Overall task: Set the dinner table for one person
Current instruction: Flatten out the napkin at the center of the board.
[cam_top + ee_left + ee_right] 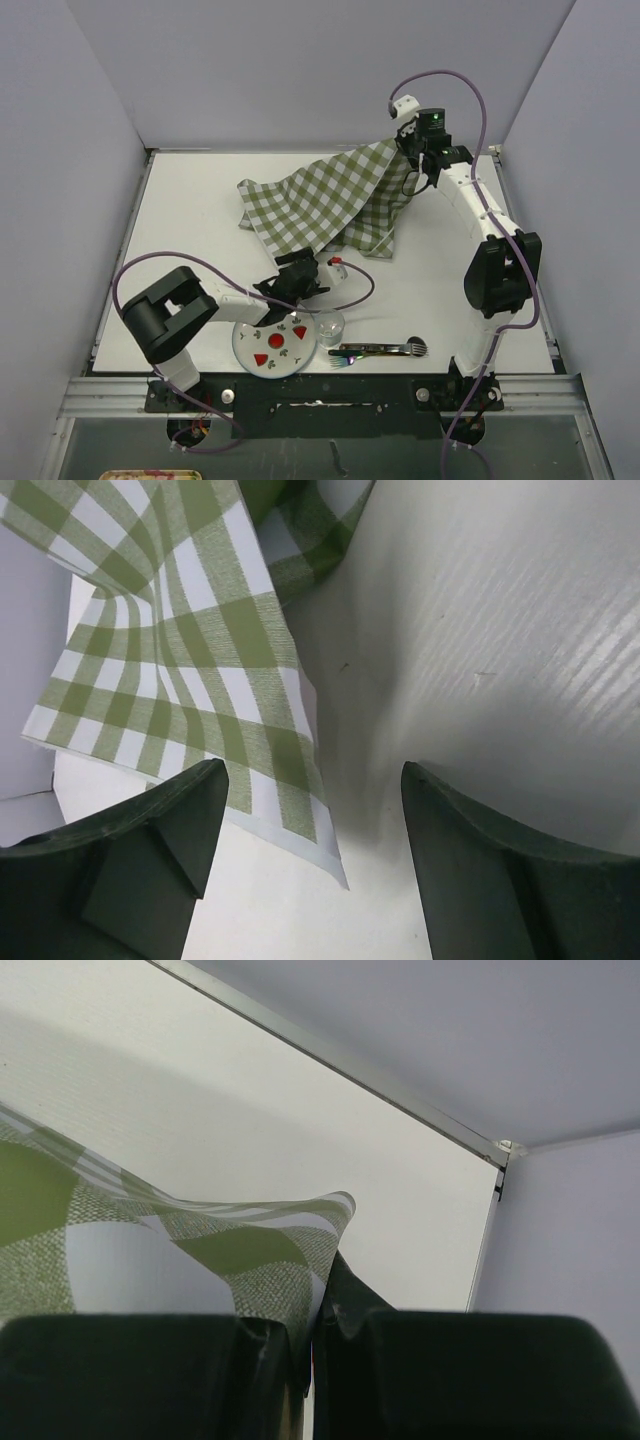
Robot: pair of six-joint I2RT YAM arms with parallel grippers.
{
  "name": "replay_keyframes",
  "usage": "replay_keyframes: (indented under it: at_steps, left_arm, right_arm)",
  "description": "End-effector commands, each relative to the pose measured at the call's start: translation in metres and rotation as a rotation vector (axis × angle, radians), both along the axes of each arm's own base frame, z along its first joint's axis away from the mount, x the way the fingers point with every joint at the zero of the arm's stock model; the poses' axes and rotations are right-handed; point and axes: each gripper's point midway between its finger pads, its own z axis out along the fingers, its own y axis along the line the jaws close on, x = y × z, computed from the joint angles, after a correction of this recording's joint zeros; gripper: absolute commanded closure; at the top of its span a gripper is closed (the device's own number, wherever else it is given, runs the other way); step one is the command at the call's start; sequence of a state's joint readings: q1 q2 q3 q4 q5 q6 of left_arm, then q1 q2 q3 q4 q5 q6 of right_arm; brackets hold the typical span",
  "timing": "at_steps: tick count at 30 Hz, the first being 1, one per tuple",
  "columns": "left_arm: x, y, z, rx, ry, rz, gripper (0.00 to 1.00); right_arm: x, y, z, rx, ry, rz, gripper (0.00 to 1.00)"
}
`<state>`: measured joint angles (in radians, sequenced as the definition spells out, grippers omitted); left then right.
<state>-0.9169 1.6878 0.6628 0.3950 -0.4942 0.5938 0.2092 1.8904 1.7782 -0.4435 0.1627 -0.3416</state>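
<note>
While the dinner table (190, 220) lies flat beneath both claws, the right claw (310, 1330) pinches a raised corner of the checked cloth (320, 205), likely to spread it. The left claw (312, 770) hangs open and empty, the cloth's near corner just ahead.

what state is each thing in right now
checked cloth: one corner lifted, rest rumpled on the dinner table
right gripper: shut on the cloth corner
left gripper: open, empty, at the cloth's near edge
plate: flat, face up
glass: upright
cutlery: lying flat
</note>
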Motion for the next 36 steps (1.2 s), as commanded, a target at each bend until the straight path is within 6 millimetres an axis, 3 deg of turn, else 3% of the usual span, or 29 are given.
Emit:
replay_keyframes:
  at_steps: [1, 4, 10, 13, 17, 22, 26, 30, 31, 36]
  left_arm:
    - [0.017, -0.007, 0.021, -0.065, -0.102, 0.017, 0.31]
    - [0.024, -0.001, 0.023, -0.066, -0.114, 0.037, 0.34]
    - [0.034, 0.015, 0.023, -0.049, -0.129, 0.072, 0.54]
    - [0.034, 0.022, 0.019, -0.033, -0.126, 0.080, 0.70]
    - [0.032, 0.027, 0.018, -0.015, -0.140, 0.075, 1.00]
    - [0.038, 0.035, 0.031, -0.009, -0.170, 0.083, 1.00]
    - [0.060, 0.049, 0.062, -0.064, -0.212, 0.135, 1.00]
    - [0.098, 0.077, 0.108, -0.181, -0.239, 0.227, 1.00]
    - [0.113, 0.087, 0.130, -0.221, -0.265, 0.255, 1.00]
    - [0.149, 0.117, 0.177, -0.287, -0.313, 0.296, 1.00]
  right_arm:
    - [0.004, -0.007, 0.053, 0.042, -0.129, -0.018, 1.00]
    - [0.003, -0.007, 0.054, 0.046, -0.128, -0.018, 1.00]
    - [0.003, -0.007, 0.058, 0.054, -0.136, -0.020, 1.00]
    - [0.003, -0.006, 0.059, 0.057, -0.138, -0.019, 1.00]
    - [0.004, -0.008, 0.061, 0.054, -0.144, -0.022, 1.00]
    - [0.007, -0.013, 0.061, 0.053, -0.147, -0.033, 1.00]
    - [0.006, -0.012, 0.057, 0.053, -0.131, -0.020, 1.00]
    - [0.006, -0.015, 0.054, 0.030, -0.125, -0.023, 1.00]
    - [0.006, -0.017, 0.055, 0.020, -0.127, -0.024, 1.00]
    - [0.009, -0.035, 0.063, 0.009, -0.151, -0.050, 1.00]
